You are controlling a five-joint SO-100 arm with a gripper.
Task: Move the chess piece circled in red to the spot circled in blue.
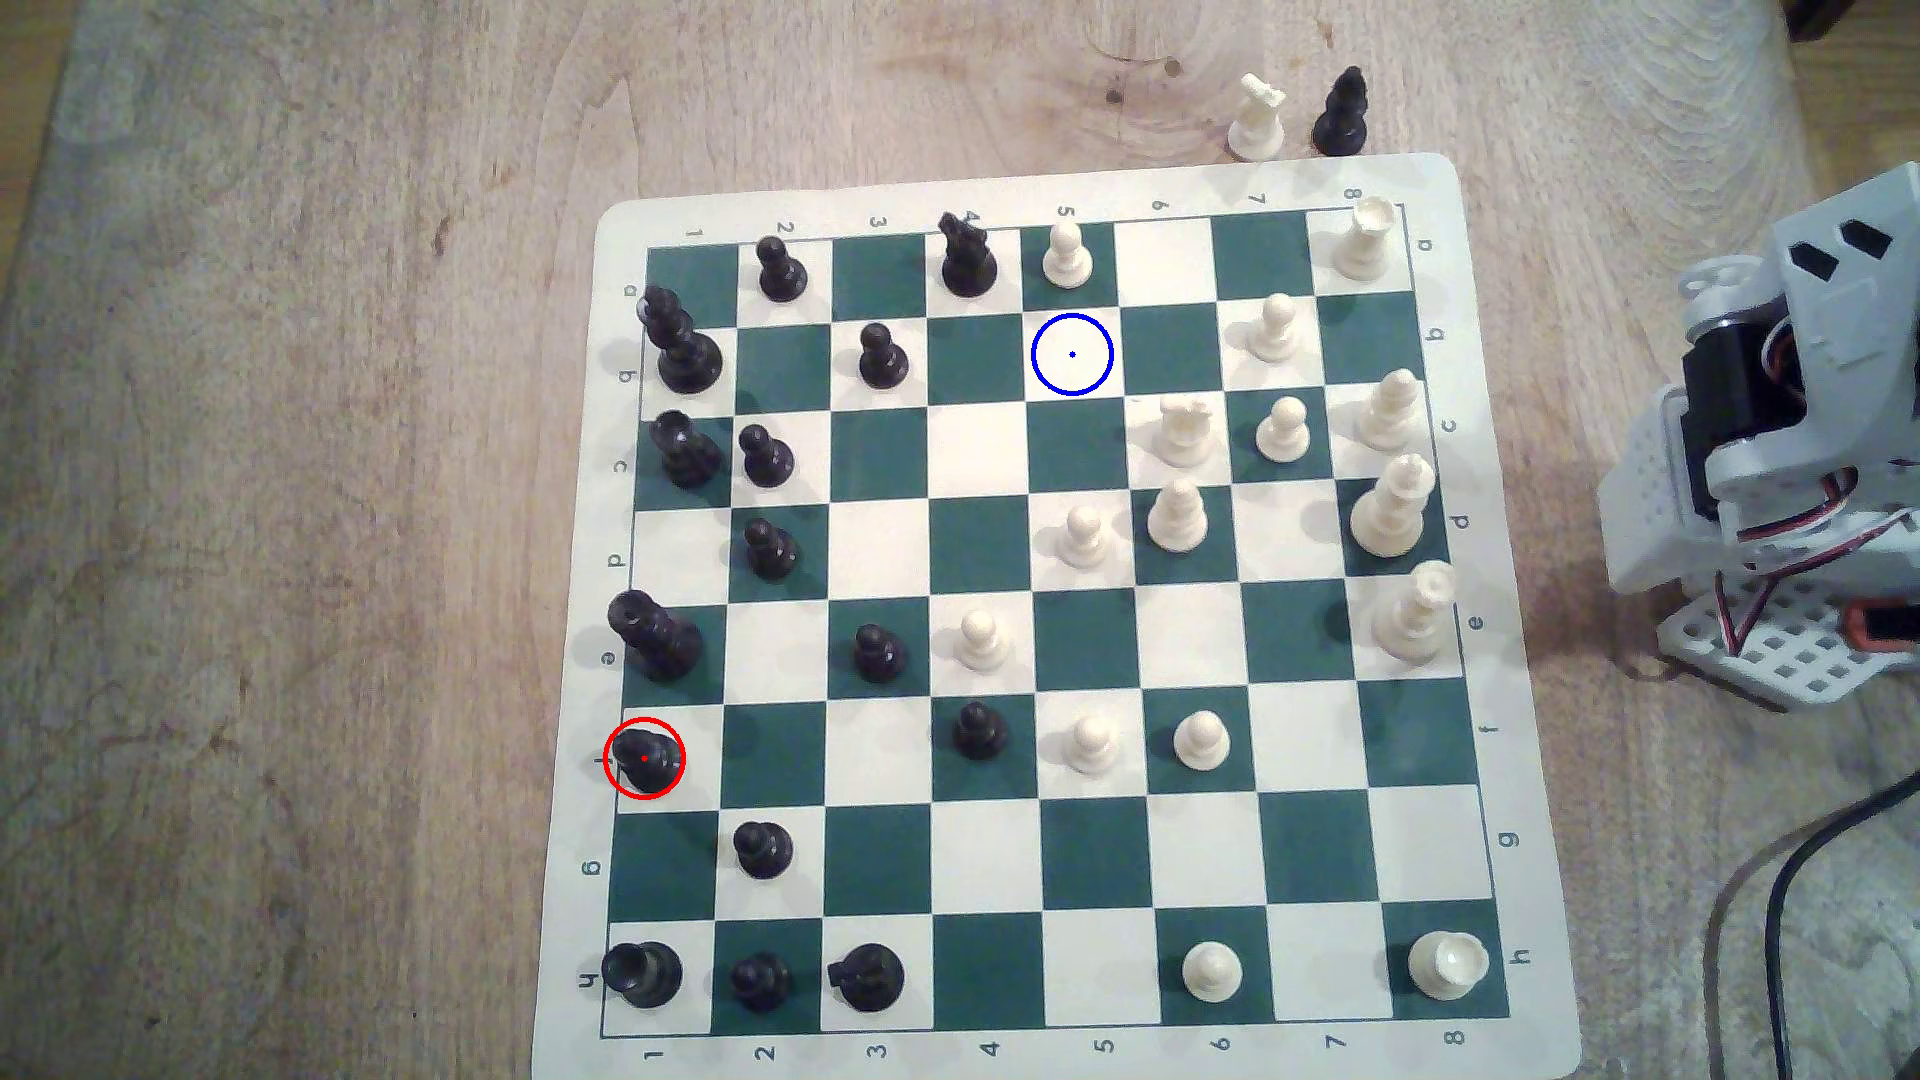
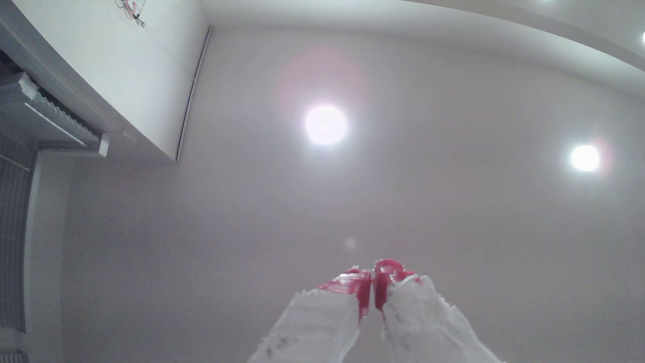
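Exterior view showing black bishop (image 1: 644,758) sitting red-ringed, well apart from blue-ringed square (image 1: 1072,354); wrist view showing end effector (image 2: 372,279) pinched closed, gripping nothing, pointing ceilingward

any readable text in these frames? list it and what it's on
"1 2 3 4 5 6 7 8": near border of the chess mat, repeated on the far border.
"a b c d e f g h": border at the exterior view's right, repeated rotated on the left border.
Wrist view: none.
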